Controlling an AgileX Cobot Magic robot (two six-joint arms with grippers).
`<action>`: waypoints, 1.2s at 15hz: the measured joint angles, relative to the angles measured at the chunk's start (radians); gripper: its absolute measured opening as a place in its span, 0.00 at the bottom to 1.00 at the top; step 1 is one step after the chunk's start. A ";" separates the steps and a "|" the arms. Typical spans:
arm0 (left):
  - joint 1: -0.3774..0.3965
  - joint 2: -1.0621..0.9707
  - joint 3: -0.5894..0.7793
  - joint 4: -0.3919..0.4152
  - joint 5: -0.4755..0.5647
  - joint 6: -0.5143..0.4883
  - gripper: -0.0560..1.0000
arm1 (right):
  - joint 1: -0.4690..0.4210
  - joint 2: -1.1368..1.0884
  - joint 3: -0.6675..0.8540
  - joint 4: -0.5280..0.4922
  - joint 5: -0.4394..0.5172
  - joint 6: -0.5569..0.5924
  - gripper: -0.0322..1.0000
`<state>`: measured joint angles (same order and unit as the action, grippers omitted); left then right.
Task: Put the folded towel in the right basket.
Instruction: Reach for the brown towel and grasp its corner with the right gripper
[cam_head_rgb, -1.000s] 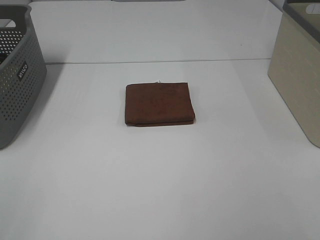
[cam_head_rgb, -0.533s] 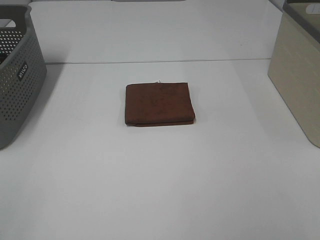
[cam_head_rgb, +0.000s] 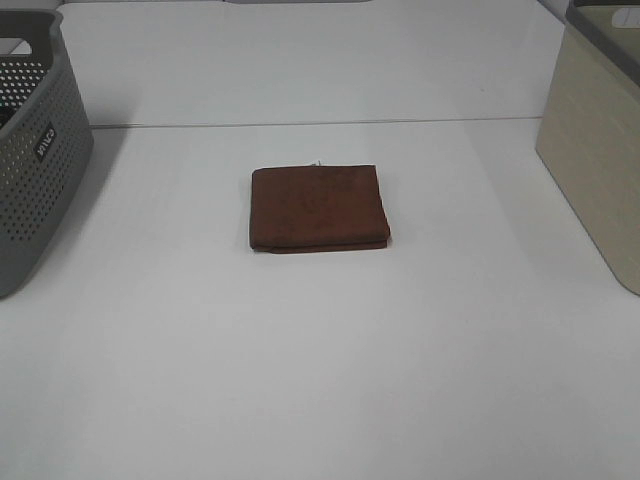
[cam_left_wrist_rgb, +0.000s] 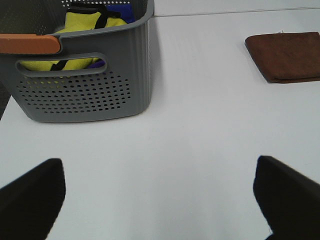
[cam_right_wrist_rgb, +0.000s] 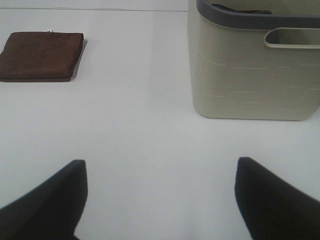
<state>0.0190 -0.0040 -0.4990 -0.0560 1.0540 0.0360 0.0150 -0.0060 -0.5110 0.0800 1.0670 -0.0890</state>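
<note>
A folded brown towel (cam_head_rgb: 318, 208) lies flat on the white table at the middle. It also shows in the left wrist view (cam_left_wrist_rgb: 285, 62) and the right wrist view (cam_right_wrist_rgb: 41, 56). The beige basket (cam_head_rgb: 598, 140) with a grey rim stands at the right edge, also in the right wrist view (cam_right_wrist_rgb: 255, 70). My left gripper (cam_left_wrist_rgb: 160, 200) is open and empty, well short of the towel. My right gripper (cam_right_wrist_rgb: 160, 195) is open and empty, with the towel and the basket both ahead of it. Neither gripper shows in the exterior view.
A grey perforated basket (cam_head_rgb: 30, 150) stands at the left edge; the left wrist view (cam_left_wrist_rgb: 85, 85) shows yellow and blue cloth (cam_left_wrist_rgb: 87, 25) inside it. A seam runs across the table behind the towel.
</note>
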 joint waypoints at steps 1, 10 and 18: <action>0.000 0.000 0.000 0.000 0.000 0.000 0.97 | 0.000 0.000 0.000 0.000 0.000 0.000 0.78; 0.000 0.000 0.000 0.000 0.000 0.000 0.97 | 0.000 0.004 0.000 -0.001 -0.003 0.000 0.78; 0.000 0.000 0.000 0.000 0.000 0.000 0.97 | 0.000 0.593 -0.178 0.165 -0.369 -0.049 0.77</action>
<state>0.0190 -0.0040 -0.4990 -0.0560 1.0540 0.0360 0.0150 0.5870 -0.6890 0.2450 0.6980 -0.1380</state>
